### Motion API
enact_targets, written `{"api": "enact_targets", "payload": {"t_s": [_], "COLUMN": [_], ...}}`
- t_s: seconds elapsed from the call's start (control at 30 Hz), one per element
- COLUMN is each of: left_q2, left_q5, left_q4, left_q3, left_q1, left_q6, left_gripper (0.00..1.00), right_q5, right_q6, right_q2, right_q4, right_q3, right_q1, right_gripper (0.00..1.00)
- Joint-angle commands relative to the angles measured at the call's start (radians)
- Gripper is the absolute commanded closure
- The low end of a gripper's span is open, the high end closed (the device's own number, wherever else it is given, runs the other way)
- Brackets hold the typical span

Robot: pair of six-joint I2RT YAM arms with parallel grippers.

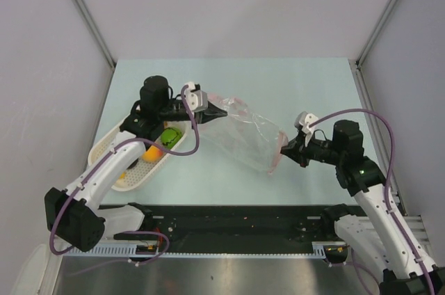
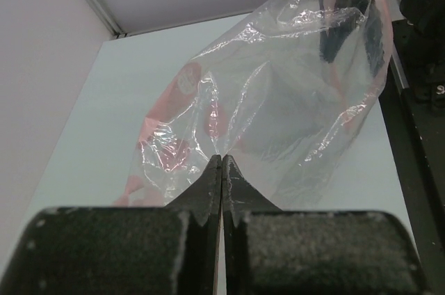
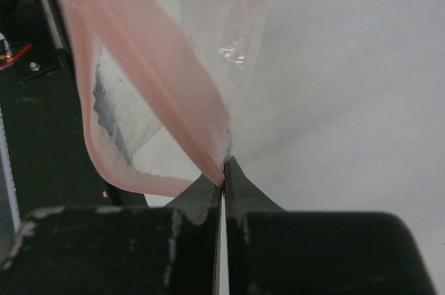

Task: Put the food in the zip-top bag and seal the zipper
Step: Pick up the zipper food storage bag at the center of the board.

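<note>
The clear zip-top bag [image 1: 243, 135] hangs stretched between my two grippers above the table. My left gripper [image 1: 208, 115] is shut on its far-left edge; the crinkled plastic [image 2: 278, 107] fans out from my shut jaws [image 2: 222, 159]. My right gripper [image 1: 284, 143] is shut on the bag's mouth, pinching the red zipper strip [image 3: 167, 93] at my fingertips [image 3: 224, 164]. The strip curls open in a loop. Food lies in the white basket [image 1: 104, 145]: a green ball [image 1: 170, 136] and an orange-yellow fruit [image 1: 151, 152]. A dark piece and a yellow piece also show beside my left arm.
The white perforated basket sits at the table's left edge, under my left arm. A black rail [image 1: 236, 222] runs along the near edge. White walls enclose the table on three sides.
</note>
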Motion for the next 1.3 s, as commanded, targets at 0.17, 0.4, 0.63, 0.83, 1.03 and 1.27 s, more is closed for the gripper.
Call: {"api": "enact_targets", "payload": {"t_s": [0.17,0.4,0.63,0.83,1.03,1.27], "left_q2": [0.086,0.156,0.156,0.111,0.07,-0.033], "left_q5": [-0.288,-0.449,-0.532,-0.463,-0.511,-0.467], "left_q4": [0.171,0.107,0.016,-0.05,-0.163,-0.188], "left_q3": [0.049,0.135,0.122,0.054,0.031,-0.085], "left_q1": [0.015,0.023,0.023,0.035,0.038,0.073], "left_q6": [-0.477,-0.657,-0.72,-0.826,-0.795,-0.8], "left_gripper": [0.41,0.1,0.08,0.0,0.01,0.0], "right_q5": [0.515,0.856,1.1,0.827,0.666,0.533], "right_q6": [0.246,0.343,0.389,0.57,0.765,0.873], "right_q2": [0.075,0.124,0.202,0.279,0.401,0.555], "right_q4": [-0.247,-0.54,-0.743,-0.703,-0.481,-0.171], "right_q3": [0.303,0.601,0.72,0.671,0.518,0.525], "right_q1": [0.025,-0.014,-0.081,-0.087,0.012,0.137], "right_gripper": [1.0,1.0,1.0,1.0,1.0,1.0]}}
